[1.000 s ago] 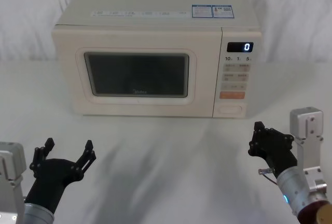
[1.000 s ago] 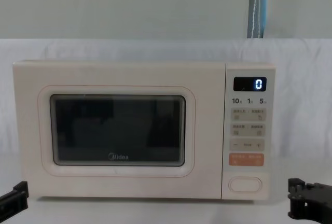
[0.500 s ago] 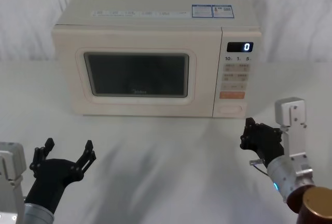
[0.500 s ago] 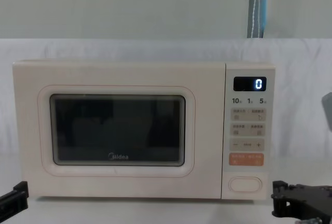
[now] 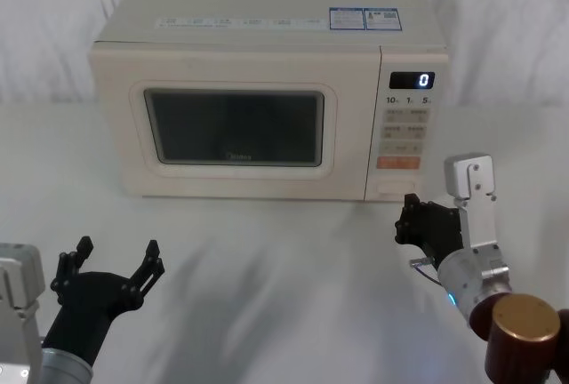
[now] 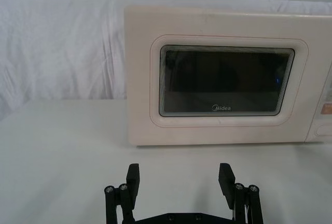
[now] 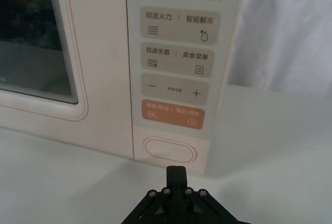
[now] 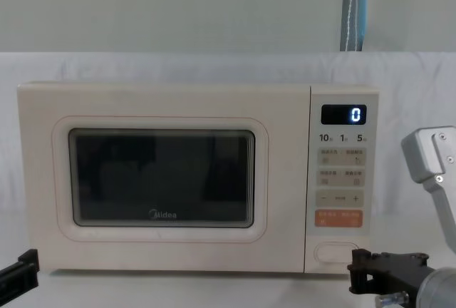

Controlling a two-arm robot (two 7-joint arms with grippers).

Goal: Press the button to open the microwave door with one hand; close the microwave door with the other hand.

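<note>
The button [image 7: 170, 151] sits at the bottom of the control panel, under the orange button [image 7: 171, 116], and the microwave door [image 5: 233, 126] is seen fully shut. The right gripper [image 7: 176, 171] is held just in front of the button, fingers pinched together and nothing grasped; the press is best made straight in at the oval's centre, keeping below the orange button and off the table [image 5: 293, 277]. The left gripper [image 6: 180, 178] is parked spread wide, empty, well short of the door.
</note>
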